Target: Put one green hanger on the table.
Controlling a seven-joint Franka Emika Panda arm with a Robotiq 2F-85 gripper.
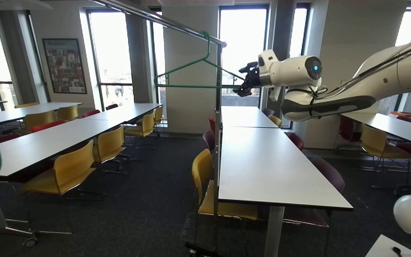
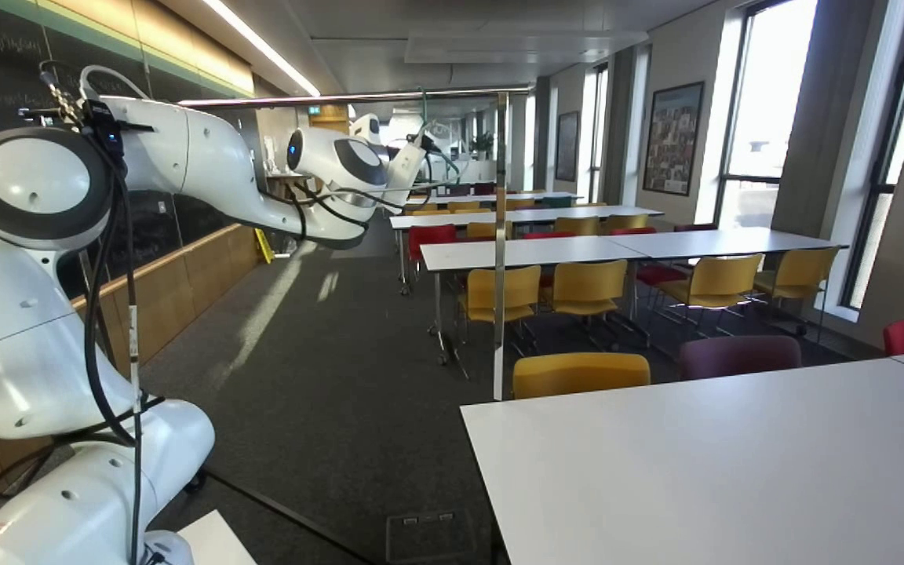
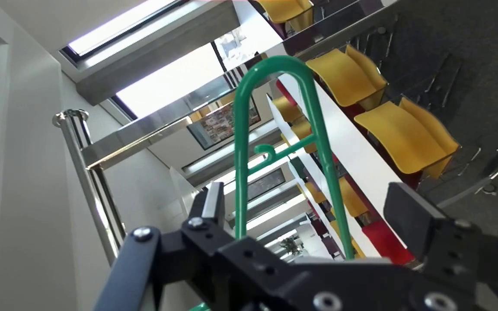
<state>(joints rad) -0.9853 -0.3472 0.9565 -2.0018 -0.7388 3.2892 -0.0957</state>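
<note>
While the green clothes hanger (image 1: 198,86) is hanging by its hook over the chrome clothes rail (image 1: 177,25), we are seeing in an exterior view that its long axis is lying nearly level, its right-hand end aiming at the Robotiq gripper (image 1: 240,80). Farther right and lower, a long white-topped table (image 1: 277,164) is standing; that it is the one meant, we are only guessing. Turning to the wrist view, we are finding the fingers (image 3: 213,202) standing wide apart, pinching nothing; the hanger's rounded end is arching above their tips in that picture, its two sides running between them. Depth we are not managing to judge. With the gripper facing the hanger end-on, the coming grasp is, we are thinking, depending on that alignment.
</note>
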